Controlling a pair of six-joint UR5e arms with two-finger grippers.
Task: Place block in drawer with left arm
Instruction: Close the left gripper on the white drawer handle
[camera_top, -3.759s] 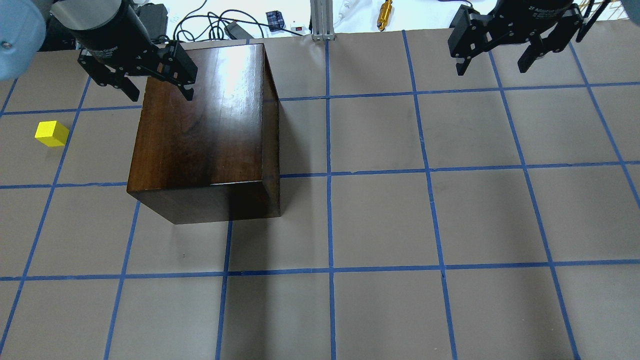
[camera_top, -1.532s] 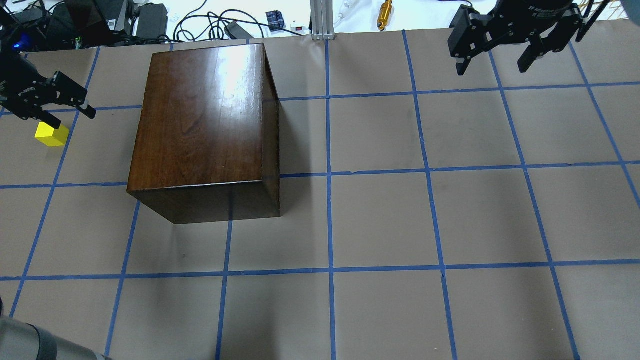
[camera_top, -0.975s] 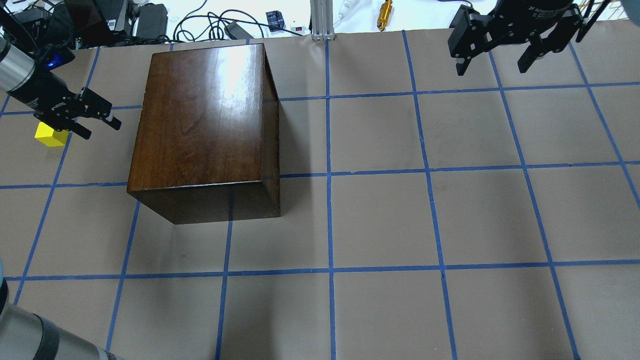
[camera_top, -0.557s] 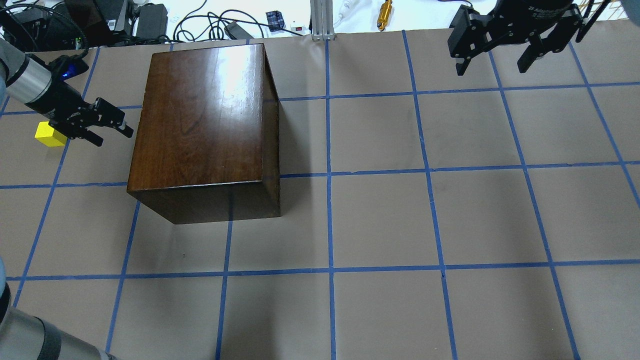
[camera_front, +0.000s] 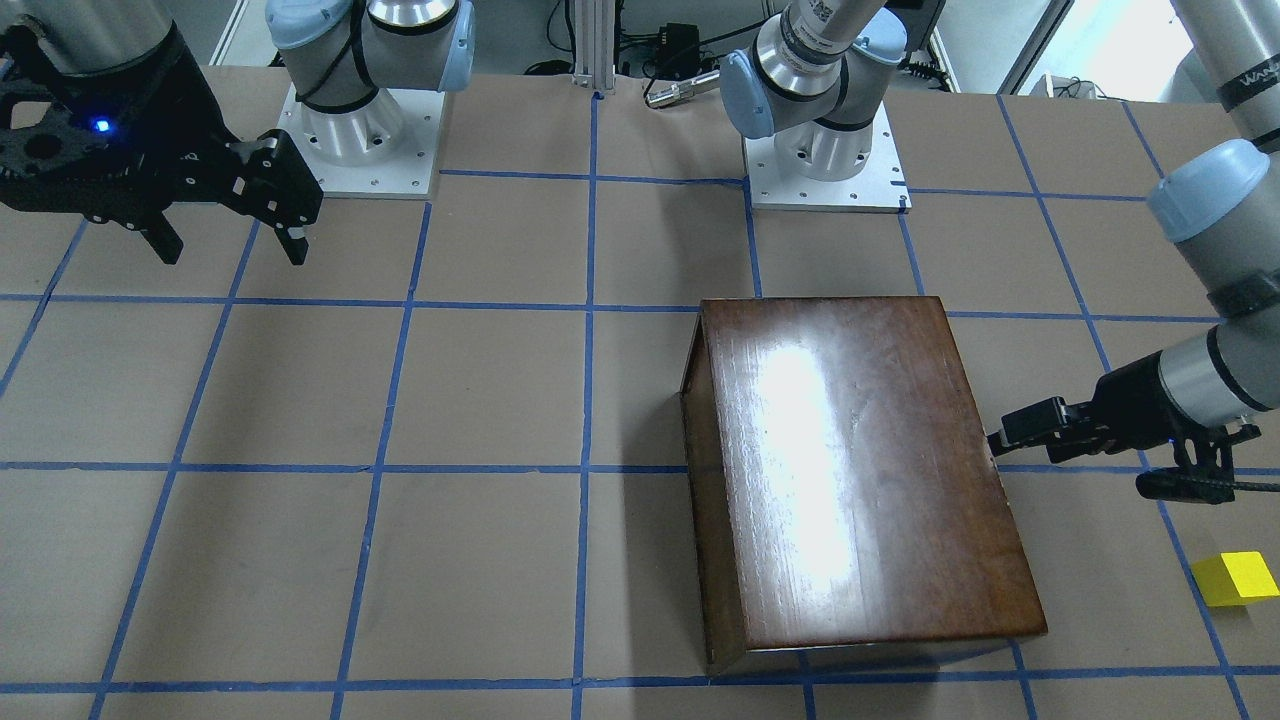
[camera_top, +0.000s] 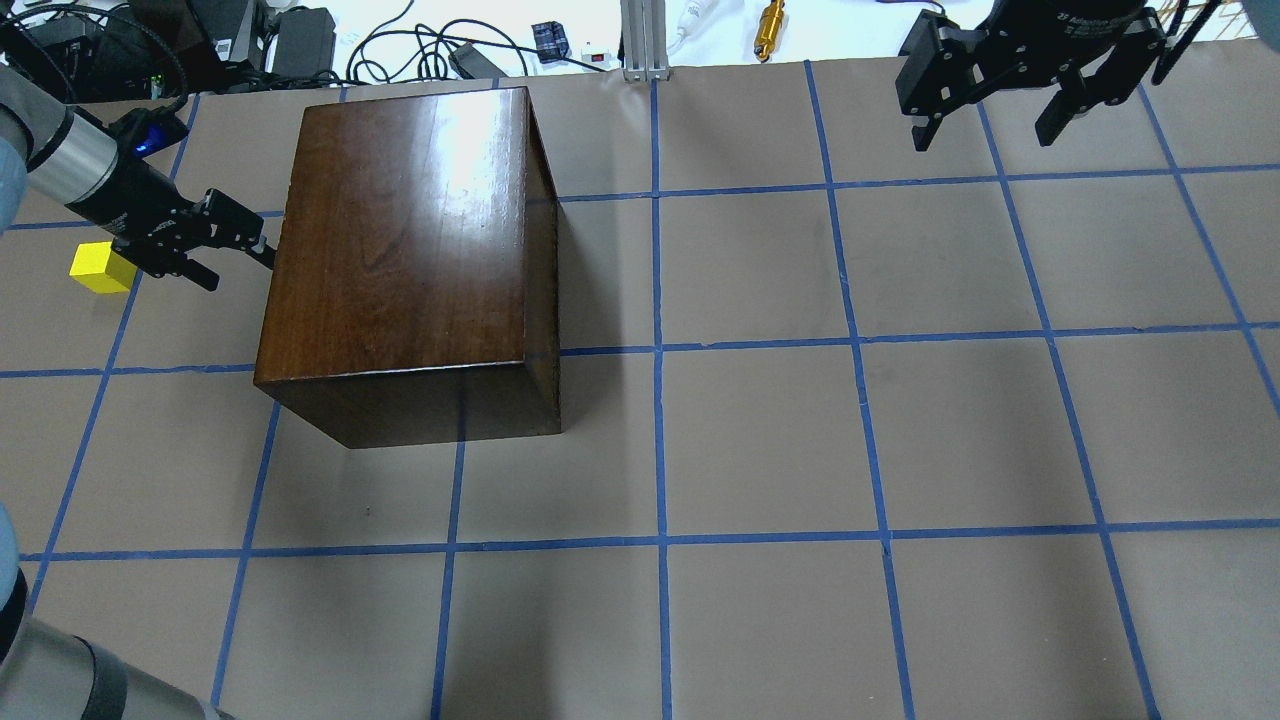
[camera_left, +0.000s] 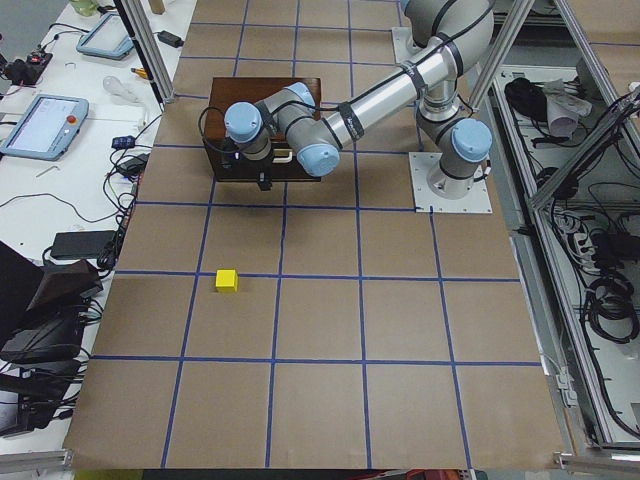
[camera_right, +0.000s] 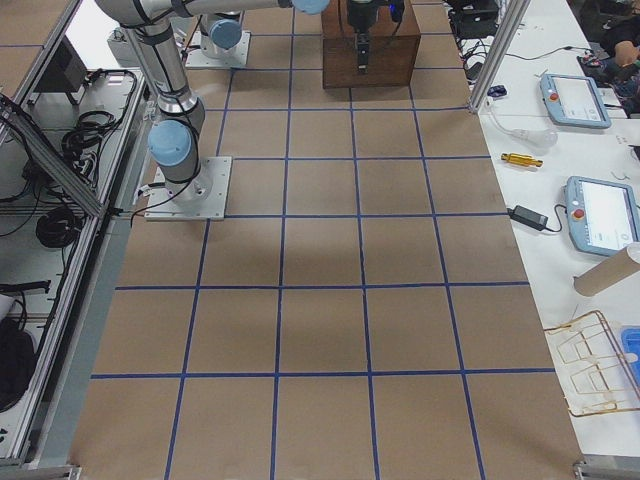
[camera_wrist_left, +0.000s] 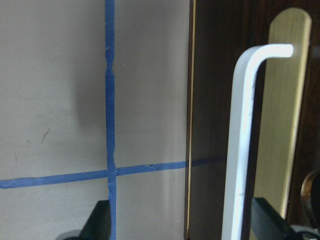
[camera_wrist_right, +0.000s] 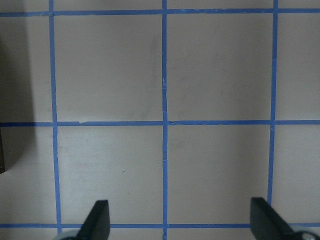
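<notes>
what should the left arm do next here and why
Probably ease the left gripper forward onto the handle and close: its jaws are open, the handle sits between them in the wrist view, the drawer looks shut, and the block lies on the table.

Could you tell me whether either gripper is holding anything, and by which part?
Nothing is held. The left gripper is open at the drawer handle, the right gripper open over the table; the block lies free.

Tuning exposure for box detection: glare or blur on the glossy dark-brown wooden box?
Front-facing view: blown-out white streak down the top of the glossy dark-brown wooden box. Overhead view: milder sheen on its far half. Left wrist view: close-up is soft, pale metal drawer handle blurred-edged.
</notes>
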